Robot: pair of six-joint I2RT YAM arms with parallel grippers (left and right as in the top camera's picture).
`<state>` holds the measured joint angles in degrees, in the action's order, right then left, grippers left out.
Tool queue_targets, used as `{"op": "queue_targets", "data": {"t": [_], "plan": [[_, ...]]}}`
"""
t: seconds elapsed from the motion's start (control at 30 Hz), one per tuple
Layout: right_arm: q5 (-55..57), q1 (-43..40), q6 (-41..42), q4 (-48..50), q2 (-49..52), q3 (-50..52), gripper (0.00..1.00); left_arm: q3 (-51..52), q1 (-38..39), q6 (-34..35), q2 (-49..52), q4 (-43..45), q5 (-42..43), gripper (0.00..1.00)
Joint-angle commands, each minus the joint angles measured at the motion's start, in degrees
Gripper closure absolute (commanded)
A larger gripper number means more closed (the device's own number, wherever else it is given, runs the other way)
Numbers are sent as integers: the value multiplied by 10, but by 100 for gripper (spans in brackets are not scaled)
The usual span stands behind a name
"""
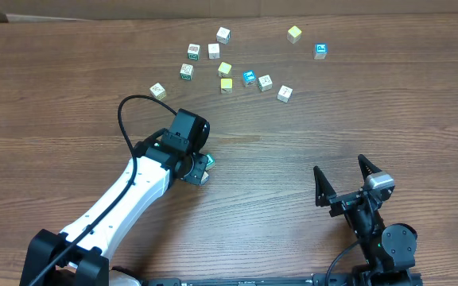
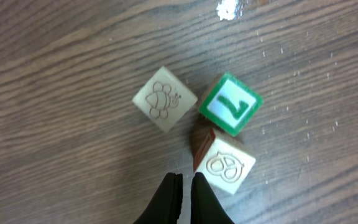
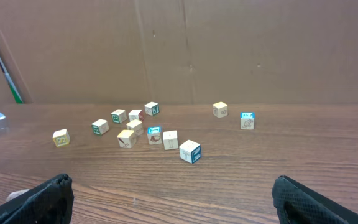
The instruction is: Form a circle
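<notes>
A wood-grain counter is stretching across the whole overhead view. From the near left corner, the white left arm is reaching diagonally toward the middle of the counter, a black cable looping above it. Its left claw is pointing down with its two dark fingers clenched together, gripping nothing.

The circle is sitting on the counter right under that claw, left of centre and nearer than all the other cubes. The left wrist view is showing three of its cubes bunched tightly. A whitish cube printed with a bee is lying on the left. A green-faced cube is lying to its right, the two almost meeting at their corners. A whitish cube with a looped print is sitting nearer, below the green one. The clenched fingertips are showing just beside this nearest cube's left edge; whether they are touching it cannot be told.

Farther back, about a dozen loose cubes are lying scattered across the far middle of the counter, well apart from the circle. Among them, a yellow cube and a blue-faced cube are sitting farthest right.

At the near right, the right claw is hovering with its fingers spread wide, released and empty, pointing toward the far cubes.
</notes>
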<state>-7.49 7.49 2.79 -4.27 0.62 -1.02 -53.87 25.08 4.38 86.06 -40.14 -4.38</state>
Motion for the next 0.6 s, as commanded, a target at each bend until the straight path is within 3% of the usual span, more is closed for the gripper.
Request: {"op": "queue_targets", "data": {"t": [0.0,0.57], "plan": [[1,-3,-3,2,-5,6,0,27,-2,10,5,17,13,96],[1,-3,-3,2,-5,6,0,74,-2,10,5,96,12,96]]}}
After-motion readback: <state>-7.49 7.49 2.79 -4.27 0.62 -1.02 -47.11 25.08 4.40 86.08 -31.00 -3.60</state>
